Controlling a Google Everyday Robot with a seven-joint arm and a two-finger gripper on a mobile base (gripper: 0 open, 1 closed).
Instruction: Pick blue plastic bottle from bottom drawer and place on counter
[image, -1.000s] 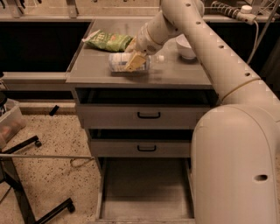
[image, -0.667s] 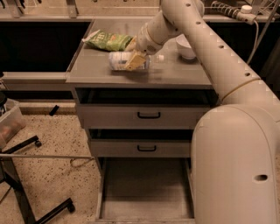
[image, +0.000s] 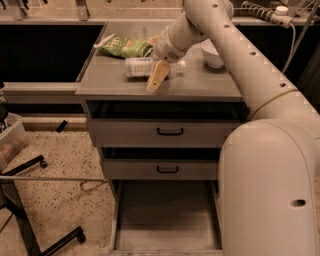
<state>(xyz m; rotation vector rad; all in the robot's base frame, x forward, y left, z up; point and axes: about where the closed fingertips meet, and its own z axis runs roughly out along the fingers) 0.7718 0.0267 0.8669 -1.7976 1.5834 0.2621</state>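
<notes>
The blue plastic bottle (image: 137, 66) lies on its side on the counter (image: 205, 84), white cap to the right, just in front of a green snack bag (image: 122, 47). My gripper (image: 151, 65) is over the bottle's right part. One yellowish finger (image: 157, 77) hangs in front of the bottle and the other shows behind it. The gap between them is wider than the bottle, so the gripper looks open. The bottom drawer (image: 165, 215) is pulled out below, its floor bare.
A white bowl (image: 212, 54) stands on the counter to the right of the gripper. Two shut drawers with black handles (image: 170, 132) sit under the counter. My arm and base (image: 270, 165) fill the right side. A black stand (image: 30, 220) is on the floor at left.
The front finger now reaches lower in the picture and stands off the bottle. The bottle stays lying on the counter.
</notes>
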